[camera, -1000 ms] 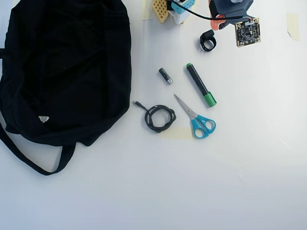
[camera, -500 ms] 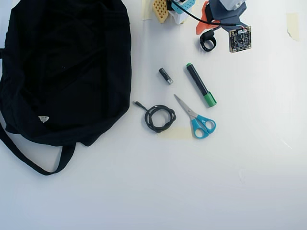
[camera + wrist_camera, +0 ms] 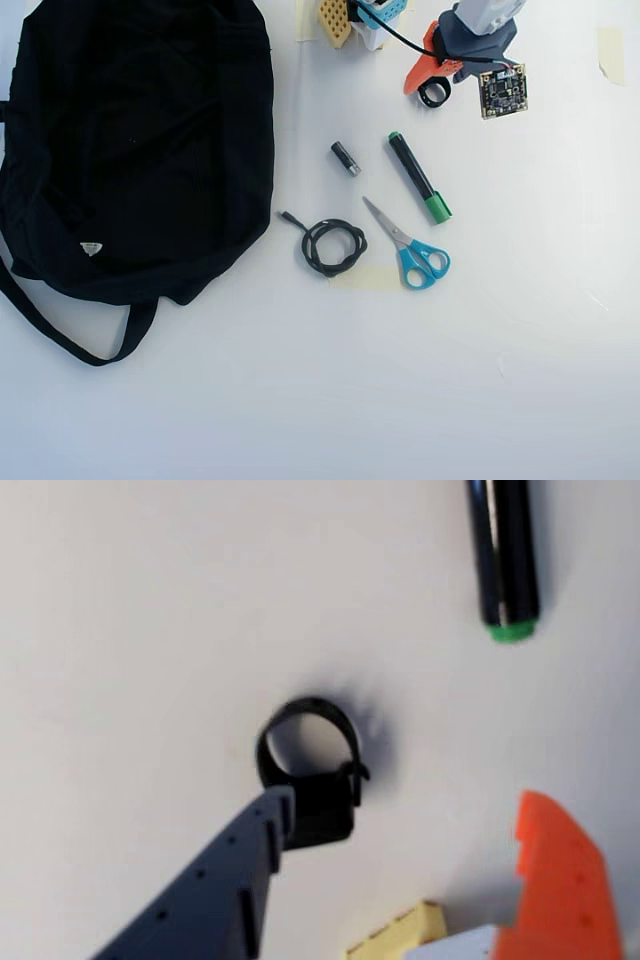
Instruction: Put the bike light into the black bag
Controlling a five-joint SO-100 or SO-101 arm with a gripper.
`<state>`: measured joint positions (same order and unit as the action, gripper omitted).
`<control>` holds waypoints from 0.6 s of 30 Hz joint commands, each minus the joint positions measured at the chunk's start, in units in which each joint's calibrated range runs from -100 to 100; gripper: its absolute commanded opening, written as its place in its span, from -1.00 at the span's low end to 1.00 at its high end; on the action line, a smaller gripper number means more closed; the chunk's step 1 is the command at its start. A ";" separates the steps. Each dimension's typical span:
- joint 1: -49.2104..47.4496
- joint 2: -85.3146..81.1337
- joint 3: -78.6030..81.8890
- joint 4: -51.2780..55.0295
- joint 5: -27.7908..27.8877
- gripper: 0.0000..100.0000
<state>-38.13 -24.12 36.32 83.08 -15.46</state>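
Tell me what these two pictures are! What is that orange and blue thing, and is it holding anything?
It is a small robot arm on a white table. At its end is a claw with two fingers, one orange and one dark blue.

One picture comes from a camera high up, looking straight down. The other comes from a little camera riding on the arm, so you see the claw up close.

On the table lie a big black bag, a small battery, a marker with a green cap, blue scissors and a coiled black cable.

The little black ring between the fingers is a bike light. The claw is open and holds nothing yet. The blue finger looks right against the light, the orange one is apart from it.
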 commanded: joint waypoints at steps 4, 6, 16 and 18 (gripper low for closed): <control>0.51 -0.45 2.13 -1.34 -0.48 -0.37; 0.29 -0.45 3.48 -2.20 -0.48 -0.35; -0.24 -1.53 11.66 -10.04 -0.48 -0.32; -0.53 -1.53 12.65 -11.42 -0.48 -0.32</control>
<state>-38.06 -24.12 48.27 73.98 -15.75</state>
